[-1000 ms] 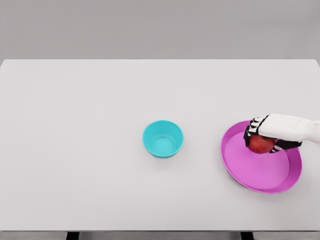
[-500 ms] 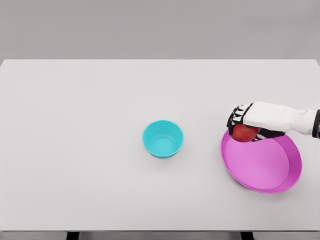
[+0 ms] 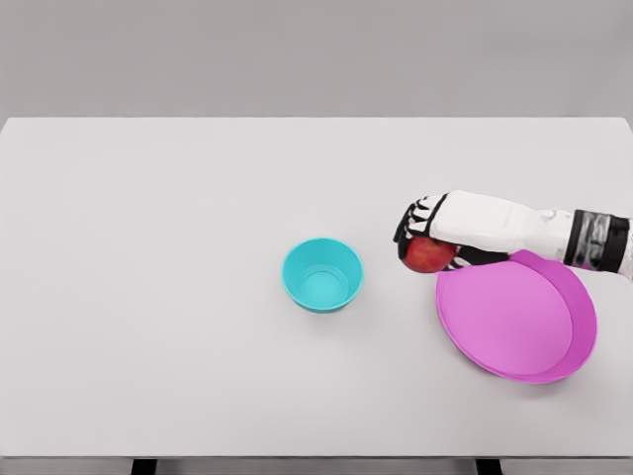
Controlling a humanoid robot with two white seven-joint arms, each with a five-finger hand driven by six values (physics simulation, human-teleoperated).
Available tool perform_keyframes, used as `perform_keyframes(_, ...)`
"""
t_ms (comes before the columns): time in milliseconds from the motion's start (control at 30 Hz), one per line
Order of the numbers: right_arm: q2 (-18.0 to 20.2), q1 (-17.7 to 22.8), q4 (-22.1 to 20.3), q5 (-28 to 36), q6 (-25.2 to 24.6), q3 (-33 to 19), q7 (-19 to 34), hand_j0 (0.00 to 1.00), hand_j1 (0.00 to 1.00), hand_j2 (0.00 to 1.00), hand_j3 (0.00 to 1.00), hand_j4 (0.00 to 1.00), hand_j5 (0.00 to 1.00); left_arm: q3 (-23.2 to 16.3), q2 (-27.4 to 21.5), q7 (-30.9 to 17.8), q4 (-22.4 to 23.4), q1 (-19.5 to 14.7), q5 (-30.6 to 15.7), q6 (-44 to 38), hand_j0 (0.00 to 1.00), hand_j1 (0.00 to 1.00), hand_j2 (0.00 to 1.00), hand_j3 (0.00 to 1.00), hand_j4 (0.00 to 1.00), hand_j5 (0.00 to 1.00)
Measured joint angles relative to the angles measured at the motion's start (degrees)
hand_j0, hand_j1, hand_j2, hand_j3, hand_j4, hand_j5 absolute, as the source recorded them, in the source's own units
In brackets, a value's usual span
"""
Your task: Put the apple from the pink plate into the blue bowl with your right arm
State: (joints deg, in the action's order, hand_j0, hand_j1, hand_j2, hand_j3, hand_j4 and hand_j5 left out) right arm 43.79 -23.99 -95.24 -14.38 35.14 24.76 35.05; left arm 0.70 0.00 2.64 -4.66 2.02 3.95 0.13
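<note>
Round red apple; shallow magenta-pink plate; small turquoise-blue bowl at plate's 9 o'clock. White right hand, black finger joints; grey-black wrist band. Pale grey table.

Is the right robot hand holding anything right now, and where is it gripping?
Yes: the right robot hand holds the apple, fingers wrapped over its top and sides, between the pink plate and the blue bowl.

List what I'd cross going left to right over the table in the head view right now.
blue bowl → apple gripped in the right hand → pink plate
</note>
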Motion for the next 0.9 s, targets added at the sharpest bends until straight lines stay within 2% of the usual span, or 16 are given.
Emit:
perform_keyframes(133, -2.3, -3.0, 0.0, -0.6, 0.0, 1.1, 0.0, 0.43, 0.43, 0.43, 0.43, 0.43, 0.43, 0.0, 0.0, 0.0, 0.0, 0.0, 0.0, 0.0, 1.0, 1.0, 1.0, 1.0, 1.0, 1.0)
perform_keyframes(267, -4.1, -3.7, 0.1, -0.9, 0.0, 3.0, 0.0, 0.43, 0.43, 0.43, 0.43, 0.43, 0.43, 0.0, 0.0, 0.0, 0.0, 0.0, 0.0, 0.0, 1.0, 1.0, 1.0, 1.0, 1.0, 1.0)
perform_keyframes(900, -9.0, -10.9, 0.7, -3.3, 0.0, 12.6, -0.1, 0.43, 0.43, 0.43, 0.43, 0.43, 0.43, 0.0, 0.0, 0.0, 0.0, 0.0, 0.0, 0.0, 1.0, 1.0, 1.0, 1.0, 1.0, 1.0)
